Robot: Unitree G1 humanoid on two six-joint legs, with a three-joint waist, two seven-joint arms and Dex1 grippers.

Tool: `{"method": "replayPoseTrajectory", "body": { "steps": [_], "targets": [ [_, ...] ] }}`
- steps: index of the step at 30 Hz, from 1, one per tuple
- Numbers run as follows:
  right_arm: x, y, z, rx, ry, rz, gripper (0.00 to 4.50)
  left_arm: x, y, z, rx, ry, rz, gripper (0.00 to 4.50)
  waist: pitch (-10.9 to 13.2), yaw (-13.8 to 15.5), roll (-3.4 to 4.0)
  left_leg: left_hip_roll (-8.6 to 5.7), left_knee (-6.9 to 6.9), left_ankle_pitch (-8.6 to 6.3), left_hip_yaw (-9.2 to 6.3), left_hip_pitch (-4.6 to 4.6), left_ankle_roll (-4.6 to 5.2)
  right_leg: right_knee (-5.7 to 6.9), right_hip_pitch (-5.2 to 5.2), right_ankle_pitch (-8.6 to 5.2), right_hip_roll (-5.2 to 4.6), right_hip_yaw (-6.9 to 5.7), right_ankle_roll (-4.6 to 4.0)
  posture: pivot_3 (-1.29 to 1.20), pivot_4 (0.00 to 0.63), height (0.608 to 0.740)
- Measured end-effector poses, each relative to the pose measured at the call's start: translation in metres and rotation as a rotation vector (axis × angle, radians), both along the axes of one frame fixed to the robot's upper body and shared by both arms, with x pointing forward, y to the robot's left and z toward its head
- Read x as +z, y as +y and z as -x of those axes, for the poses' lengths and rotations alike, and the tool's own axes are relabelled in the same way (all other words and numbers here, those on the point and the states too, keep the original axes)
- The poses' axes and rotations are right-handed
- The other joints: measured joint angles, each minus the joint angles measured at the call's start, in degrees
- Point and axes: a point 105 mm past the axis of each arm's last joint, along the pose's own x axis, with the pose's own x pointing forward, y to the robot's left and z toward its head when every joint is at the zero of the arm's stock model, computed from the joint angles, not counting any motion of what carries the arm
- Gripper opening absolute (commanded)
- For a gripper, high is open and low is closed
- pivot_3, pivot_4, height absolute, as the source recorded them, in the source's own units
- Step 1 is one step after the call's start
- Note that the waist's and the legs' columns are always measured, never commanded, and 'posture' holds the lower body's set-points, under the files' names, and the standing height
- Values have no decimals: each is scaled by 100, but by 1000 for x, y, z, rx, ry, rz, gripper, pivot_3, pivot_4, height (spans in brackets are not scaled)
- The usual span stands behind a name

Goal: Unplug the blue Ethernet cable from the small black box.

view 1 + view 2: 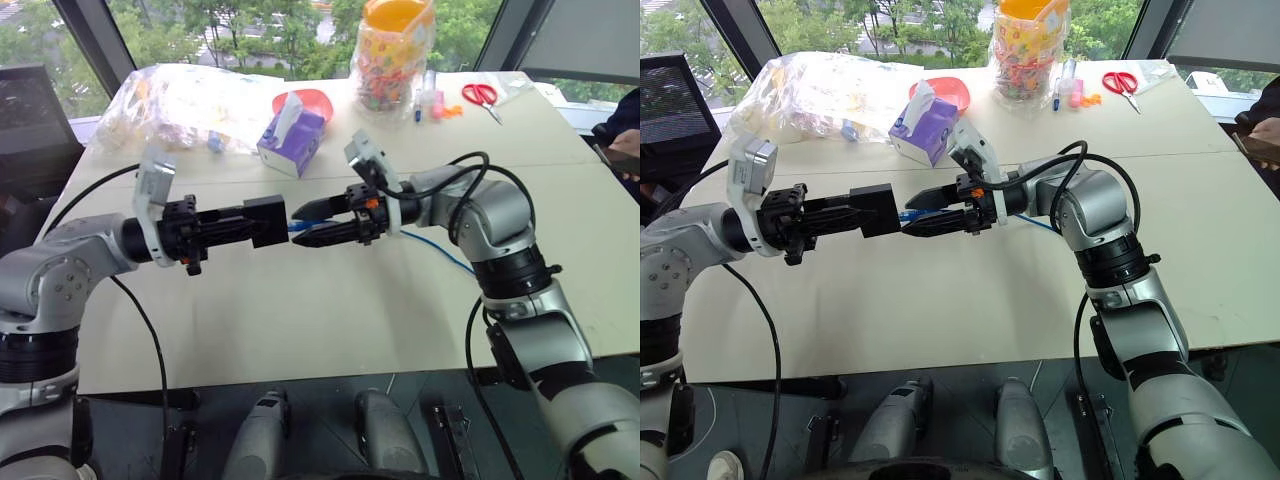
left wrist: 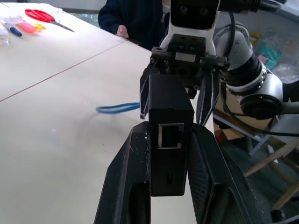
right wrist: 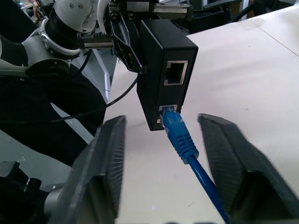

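The left gripper (image 1: 262,224) is clamped on the small black box (image 1: 266,221), holding it in the air above the pale table (image 1: 300,310) with the fingers (image 2: 126,182) pressed against two opposite sides of the box. The right gripper (image 3: 163,154) faces it from the other side, pointing toward the box, its two fingers (image 3: 105,158) standing apart with a clear gap between them and not touching anything. The blue Ethernet cable (image 3: 184,144) is plugged into the lower of two ports on the box's face; the upper port is empty. The plug and the first stretch of the cord lie right between the right gripper's open fingers, closer to the pad on the right in the right wrist view, with the fingertips reaching just short of the box. From there the cord runs back under the right arm and trails across the table (image 1: 440,255). Farther off on the table sit a purple tissue box (image 1: 290,140), a clear plastic bag (image 1: 180,100), a jar of coloured items (image 1: 392,55) and red scissors (image 1: 482,97), all well apart from the grippers
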Motion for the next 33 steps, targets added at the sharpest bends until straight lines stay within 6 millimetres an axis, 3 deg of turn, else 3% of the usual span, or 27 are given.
{"method": "replayPoseTrajectory", "body": {
  "steps": [6,11,33],
  "targets": [
    [-1,0,1,10,4,6,2651,0,-1,0,4,2,-3,486,0,0,0,0,0,0,1,0,0,0,0,0,0,0,0,0,150,728],
    [-2,-1,1,6,4,13,387,1,-2,2,-7,-3,-1,486,0,1,0,0,0,0,1,0,-1,0,0,0,0,1,0,0,150,728],
    [-6,-2,4,25,37,38,182,-3,-4,8,-20,-3,-20,486,0,2,0,2,0,-1,4,0,-1,-1,-2,0,0,3,-1,0,150,728]
  ]
}}
